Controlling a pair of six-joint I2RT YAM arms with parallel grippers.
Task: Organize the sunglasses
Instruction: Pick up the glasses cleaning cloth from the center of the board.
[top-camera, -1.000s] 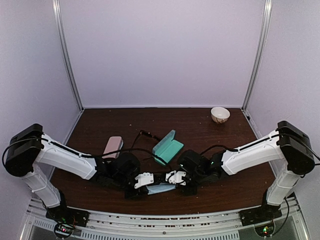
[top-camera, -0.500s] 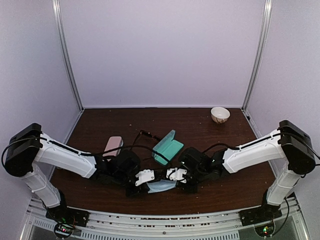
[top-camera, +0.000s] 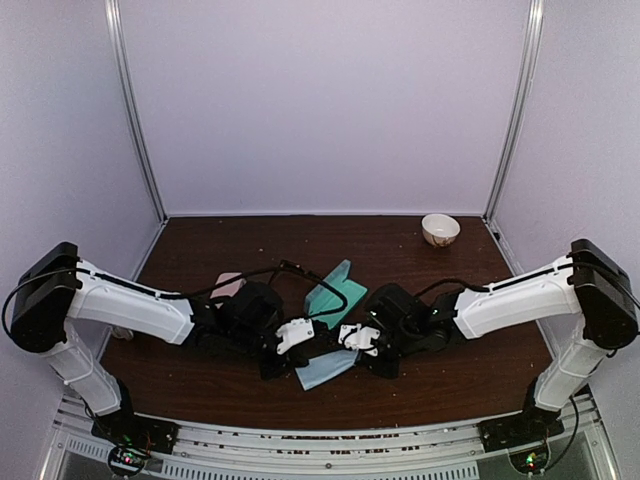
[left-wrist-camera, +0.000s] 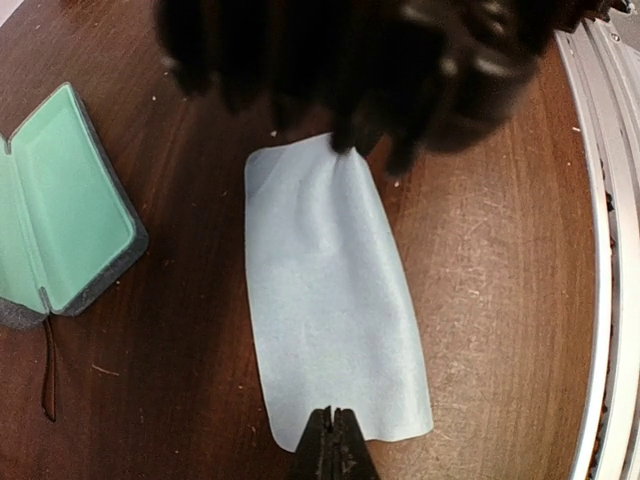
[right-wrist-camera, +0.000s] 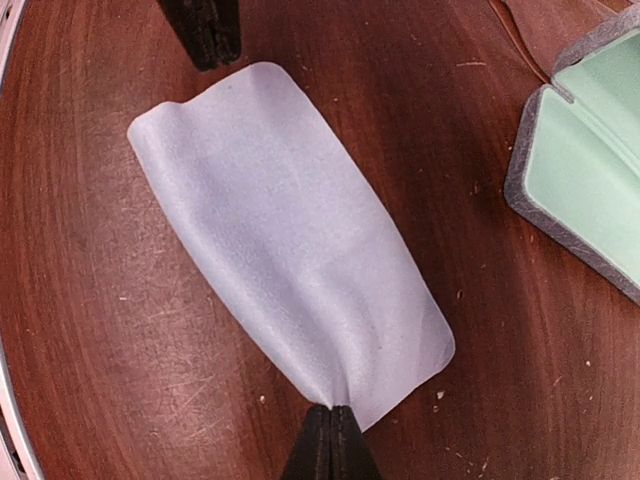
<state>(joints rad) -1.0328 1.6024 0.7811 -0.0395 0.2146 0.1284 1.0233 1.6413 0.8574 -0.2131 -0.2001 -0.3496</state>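
One cloth (top-camera: 325, 370), two cases (top-camera: 335, 292) (top-camera: 228, 285), one bowl (top-camera: 440, 229), perhaps one wire frame (top-camera: 292, 266).

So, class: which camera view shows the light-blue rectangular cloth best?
Right wrist view: the light-blue rectangular cloth lies almost whole and sharp, mid-frame. The left wrist view shows it with its far edge partly hidden; the top view, only a small patch.

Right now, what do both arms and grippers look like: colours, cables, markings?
Both the left arm and right arm have white links, black joint housings and a black cable looping along them. The left gripper and right gripper have white bodies and slim black fingers. No markings are legible.
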